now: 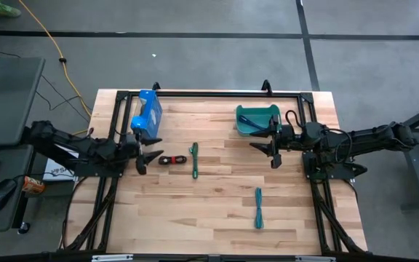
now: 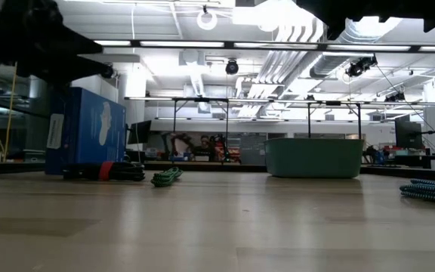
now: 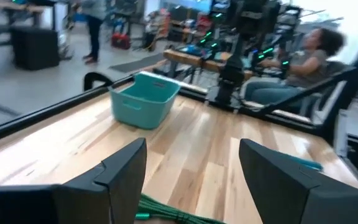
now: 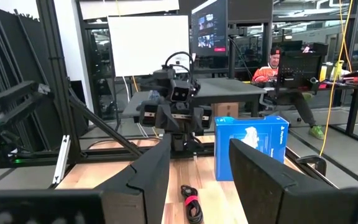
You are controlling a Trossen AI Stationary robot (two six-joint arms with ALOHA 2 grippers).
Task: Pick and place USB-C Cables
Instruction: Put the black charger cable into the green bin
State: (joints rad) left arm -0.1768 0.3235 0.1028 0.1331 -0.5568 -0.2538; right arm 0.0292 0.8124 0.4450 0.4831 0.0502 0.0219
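Three cable bundles lie flat on the table: the red-and-black cable (image 1: 169, 160) (image 2: 104, 172) (image 4: 191, 202), the green cable (image 1: 193, 159) (image 2: 166, 177) (image 3: 173, 213) and the teal cable (image 1: 258, 207) (image 2: 433, 190). The dark blue cable lies in the teal bin. My left gripper (image 1: 150, 153) (image 3: 191, 146) hovers open just left of the red-and-black cable, above the table. Beside the teal bin (image 1: 257, 118) (image 2: 313, 157) (image 3: 145, 99), on its near side, my right gripper (image 1: 262, 148) (image 4: 199, 143) hangs open and empty.
A bright blue box (image 1: 148, 113) (image 2: 85, 130) (image 4: 250, 146) stands upright at the far left, close behind my left gripper. Black frame rails (image 1: 209, 92) run along the table's edges. Bare wood lies between the two arms and toward the near edge. People sit beyond the table.
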